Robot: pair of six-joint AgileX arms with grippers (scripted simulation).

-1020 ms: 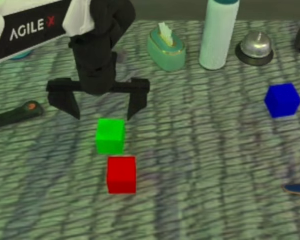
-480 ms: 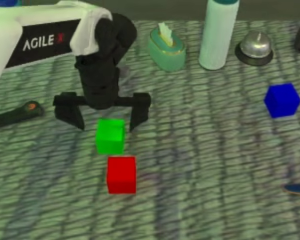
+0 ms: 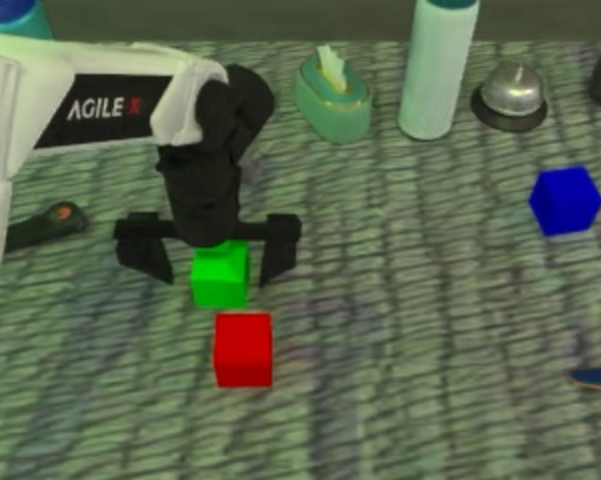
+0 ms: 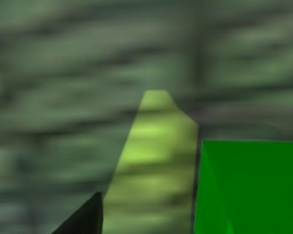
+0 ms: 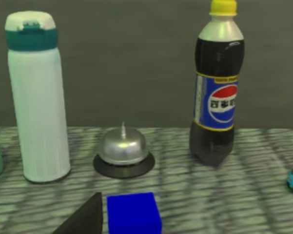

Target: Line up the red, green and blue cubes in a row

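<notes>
- The left gripper [image 3: 213, 250] hangs over the green cube [image 3: 220, 274] with its two fingers spread wide, one on either side of the cube's far edge; the stance looks chosen so the fingers can drop down past the cube's sides and pinch it. Nothing is held yet.
- In the left wrist view the green cube [image 4: 248, 187] fills one corner, close under the camera, with a dark fingertip [image 4: 83, 219] beside it and bare cloth between them (so the jaws are not touching it).
- The red cube [image 3: 243, 348] sits just beside the green one, nearer the top view's bottom edge, the pair already forming a short column.
- The blue cube [image 3: 566, 200] lies well apart, toward the table's right side, near the silver call bell [image 3: 512, 93]; it is the one out of line.
- The right arm is out of the top view; its wrist view shows the blue cube [image 5: 133, 213] close below and a dark fingertip [image 5: 85, 217] beside it, but I cannot tell how its fingers stand.
</notes>
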